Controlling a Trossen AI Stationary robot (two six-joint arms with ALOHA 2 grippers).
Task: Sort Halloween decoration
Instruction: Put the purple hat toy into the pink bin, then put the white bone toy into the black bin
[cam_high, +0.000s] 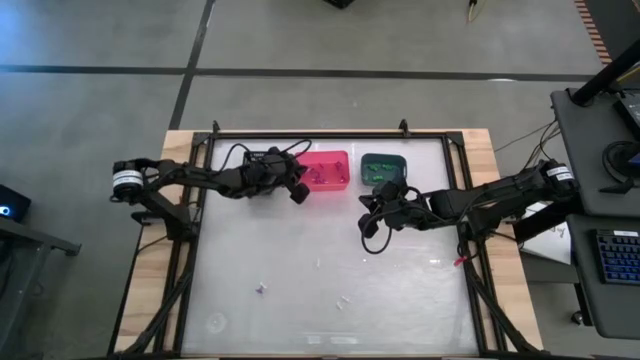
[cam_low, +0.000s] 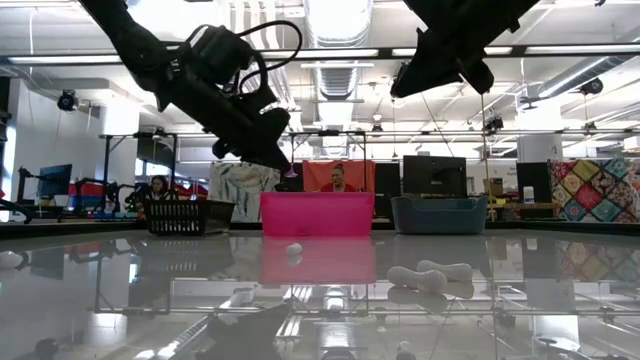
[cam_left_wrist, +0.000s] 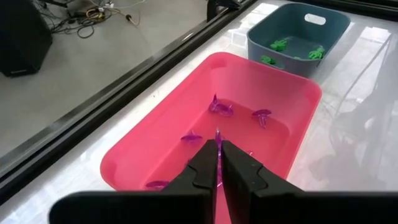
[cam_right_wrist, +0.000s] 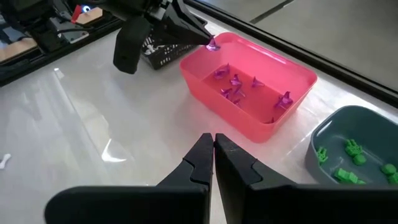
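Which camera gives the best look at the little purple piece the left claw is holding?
The right wrist view: the purple trinket shows clear at the left gripper tips, over the pink bin. Left wrist view shows a sliver; low view a speck; high view hides it.

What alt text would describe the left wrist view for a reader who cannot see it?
The left gripper, shut on a purple trinket, hangs over the pink bin, which holds several more purple trinkets. Beyond it a teal bin holds green trinkets.

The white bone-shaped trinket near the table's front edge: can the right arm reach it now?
Probably yes: the right hand is shut and empty, and bare table lies between it and the white bone-shaped trinket.
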